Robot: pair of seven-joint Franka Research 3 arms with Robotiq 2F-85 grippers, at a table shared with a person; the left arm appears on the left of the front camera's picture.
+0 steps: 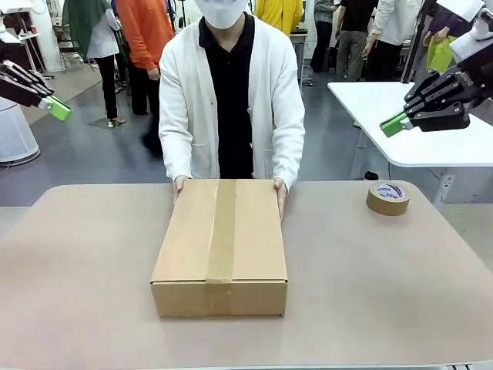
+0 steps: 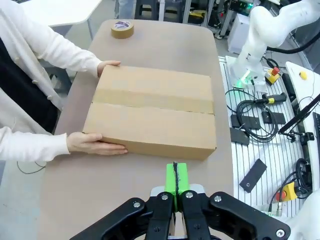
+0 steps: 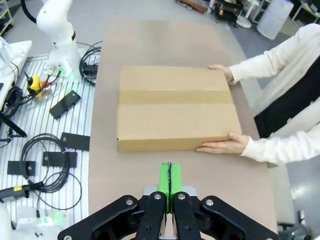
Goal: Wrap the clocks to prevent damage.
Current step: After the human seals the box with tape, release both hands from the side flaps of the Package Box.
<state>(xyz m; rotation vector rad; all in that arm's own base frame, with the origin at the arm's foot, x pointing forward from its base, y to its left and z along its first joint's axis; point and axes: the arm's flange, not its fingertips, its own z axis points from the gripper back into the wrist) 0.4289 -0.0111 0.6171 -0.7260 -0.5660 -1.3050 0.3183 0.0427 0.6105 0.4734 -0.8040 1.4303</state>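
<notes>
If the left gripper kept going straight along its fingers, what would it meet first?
Probably the near side of the cardboard box, just beyond the left gripper; a bare strip of table lies between, and depth is uncertain.

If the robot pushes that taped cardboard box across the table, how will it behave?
The box is wide, low and flat-bottomed, so it should slide, not tip. Its tape strip runs unbroken, so the flaps probably stay stiff. The person's hands hold both far corners, so a push would likely meet resistance.

A robotics lab: beside the tan table (image 2: 165,40) stands a white robot arm base (image 2: 252,55) on a slotted metal bench strewn with cables (image 2: 255,117); people stand behind it.
</notes>
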